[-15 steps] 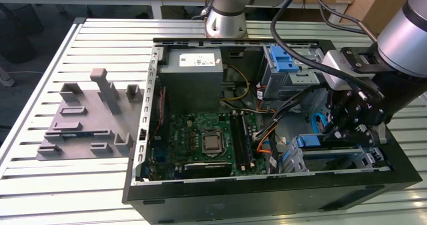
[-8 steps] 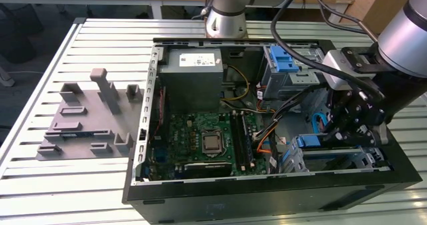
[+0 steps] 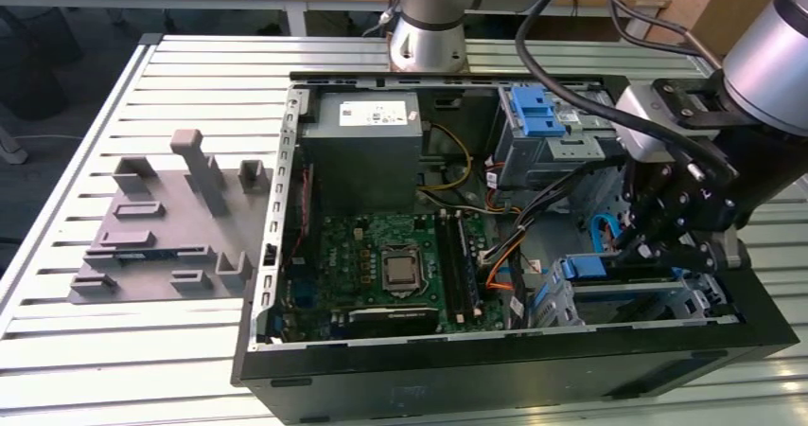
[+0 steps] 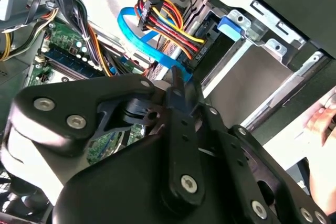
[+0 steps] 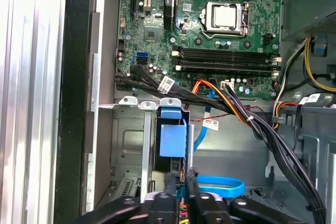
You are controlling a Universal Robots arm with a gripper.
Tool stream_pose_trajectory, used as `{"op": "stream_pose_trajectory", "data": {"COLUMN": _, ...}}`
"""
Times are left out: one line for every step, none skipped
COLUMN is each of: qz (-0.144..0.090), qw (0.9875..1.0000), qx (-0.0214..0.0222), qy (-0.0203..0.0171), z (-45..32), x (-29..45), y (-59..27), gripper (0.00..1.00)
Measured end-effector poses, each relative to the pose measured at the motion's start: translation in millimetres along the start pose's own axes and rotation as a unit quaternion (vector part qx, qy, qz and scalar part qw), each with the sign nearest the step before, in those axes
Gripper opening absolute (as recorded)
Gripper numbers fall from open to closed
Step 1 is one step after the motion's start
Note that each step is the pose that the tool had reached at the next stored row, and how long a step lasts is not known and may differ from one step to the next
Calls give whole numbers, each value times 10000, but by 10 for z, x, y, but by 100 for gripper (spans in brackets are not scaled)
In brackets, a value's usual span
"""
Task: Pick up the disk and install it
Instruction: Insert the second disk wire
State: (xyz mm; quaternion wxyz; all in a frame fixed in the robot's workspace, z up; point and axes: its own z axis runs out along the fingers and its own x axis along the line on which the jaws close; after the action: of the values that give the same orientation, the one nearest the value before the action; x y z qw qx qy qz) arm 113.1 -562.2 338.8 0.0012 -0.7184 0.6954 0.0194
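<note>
Two landmarks framed the job in the exterior view: the circuit board (image 3: 392,265) mid-case and, toward that view's right, the metal drive cage (image 3: 688,303). We found the disk (image 3: 604,267) standing on edge in that cage, blue carrier uppermost. Just beside it, further right, hung the gripper (image 3: 641,252), its fingers slightly apart and closing on nothing we could see. In the first wrist view the disk lay straight ahead of the fingertips, and we judged its long axis ran away from them.
</note>
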Motion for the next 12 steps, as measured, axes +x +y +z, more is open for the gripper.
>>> {"op": "stream_pose_trajectory", "data": {"qz": 0, "qw": 10000, "qx": 0, "qy": 0, "z": -5, "x": -1, "y": 0, "gripper": 22}}
{"op": "stream_pose_trajectory", "data": {"qz": 0, "qw": 10000, "qx": 0, "qy": 0, "z": -9, "x": 0, "y": 0, "gripper": 16}}
{"op": "stream_pose_trajectory", "data": {"qz": 0, "qw": 10000, "qx": 0, "qy": -1, "z": -12, "x": -1, "y": 0, "gripper": 11}}
{"op": "stream_pose_trajectory", "data": {"qz": 0, "qw": 10000, "qx": 0, "qy": -2, "z": -16, "x": -1, "y": 0, "gripper": 11}}
{"op": "stream_pose_trajectory", "data": {"qz": 0, "qw": 10000, "qx": 0, "qy": -1, "z": -20, "x": -1, "y": 0, "gripper": 11}}
{"op": "stream_pose_trajectory", "data": {"qz": 0, "qw": 10000, "qx": 0, "qy": -2, "z": -24, "x": -1, "y": 1, "gripper": 11}}
{"op": "stream_pose_trajectory", "data": {"qz": 0, "qw": 10000, "qx": 0, "qy": -3, "z": -27, "x": -1, "y": 1, "gripper": 11}}
{"op": "stream_pose_trajectory", "data": {"qz": 0, "qw": 10000, "qx": 0, "qy": -3, "z": -30, "x": -1, "y": 1, "gripper": 11}}
{"op": "stream_pose_trajectory", "data": {"qz": 0, "qw": 10000, "qx": 0, "qy": -3, "z": -33, "x": -1, "y": 1, "gripper": 11}}
{"op": "stream_pose_trajectory", "data": {"qz": 0, "qw": 10000, "qx": 0, "qy": -3, "z": -36, "x": -1, "y": 1, "gripper": 11}}
{"op": "stream_pose_trajectory", "data": {"qz": 0, "qw": 10000, "qx": 0, "qy": -2, "z": -40, "x": -1, "y": 1, "gripper": 11}}
{"op": "stream_pose_trajectory", "data": {"qz": 0, "qw": 10000, "qx": 0, "qy": -2, "z": -46, "x": -2, "y": 1, "gripper": 11}}
